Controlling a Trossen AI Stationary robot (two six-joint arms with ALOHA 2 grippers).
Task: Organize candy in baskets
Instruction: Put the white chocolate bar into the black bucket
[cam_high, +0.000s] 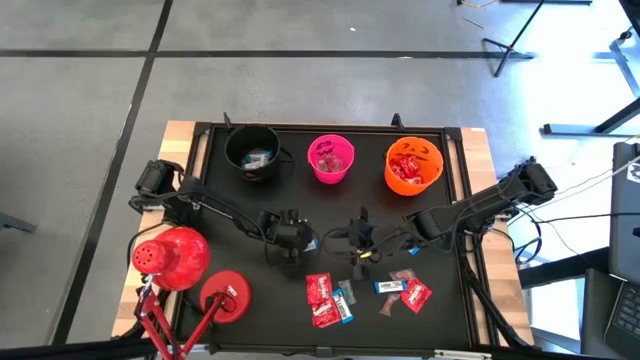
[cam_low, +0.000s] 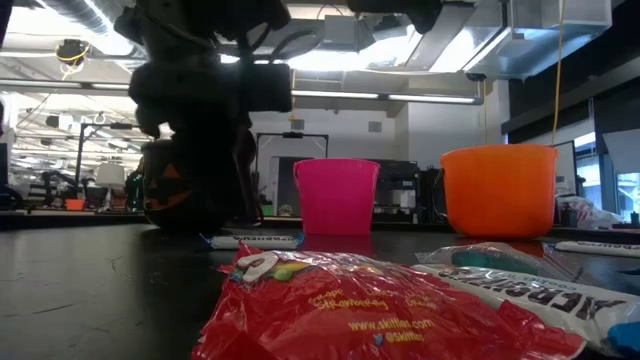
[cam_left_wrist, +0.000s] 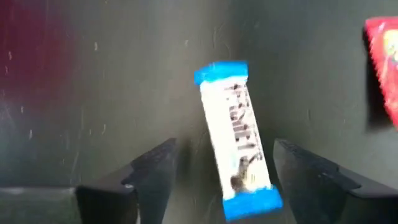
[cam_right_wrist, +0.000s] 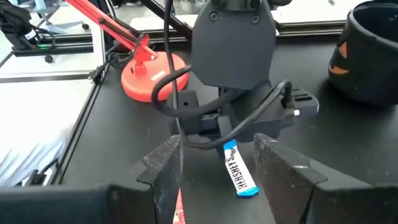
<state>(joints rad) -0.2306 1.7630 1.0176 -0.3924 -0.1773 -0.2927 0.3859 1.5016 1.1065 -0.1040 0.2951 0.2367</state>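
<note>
A red Skittles bag lay nearest, beside a Hershey's bar. Three baskets stood in a row on the desk. The left pincer was spread around another blue-and-white bar. The right pincer was spread too.

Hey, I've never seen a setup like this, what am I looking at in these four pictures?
Two robot arms work at a black table. One picture looks straight down, one sits at tabletop level, and two come from cameras on the wrists. At the back stand three buckets: black, pink and orange. Wrapped candy lies at the front. The left tool is open around a blue-and-white bar without gripping it. The right tool is open and holds nothing.
</note>
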